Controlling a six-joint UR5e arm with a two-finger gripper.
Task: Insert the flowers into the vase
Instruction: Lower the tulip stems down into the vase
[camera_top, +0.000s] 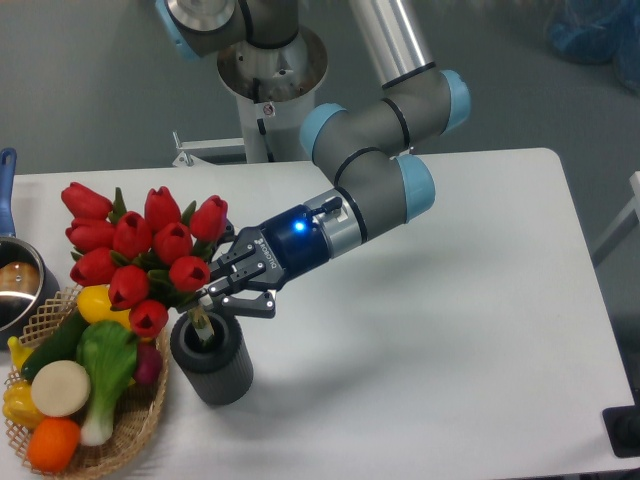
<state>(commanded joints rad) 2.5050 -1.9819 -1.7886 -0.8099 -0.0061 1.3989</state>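
Bunch of red tulip flowers (140, 255) with green leaves, leaning left, pale stem ends inside the mouth of the dark grey ribbed vase (212, 359) on the white counter (450, 330), tool (222, 288) clamped around the stems just above the rim

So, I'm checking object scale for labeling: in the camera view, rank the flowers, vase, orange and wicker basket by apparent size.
Largest to smallest:
1. flowers and wicker basket, too close to rank; basket partly cropped
2. vase
3. orange
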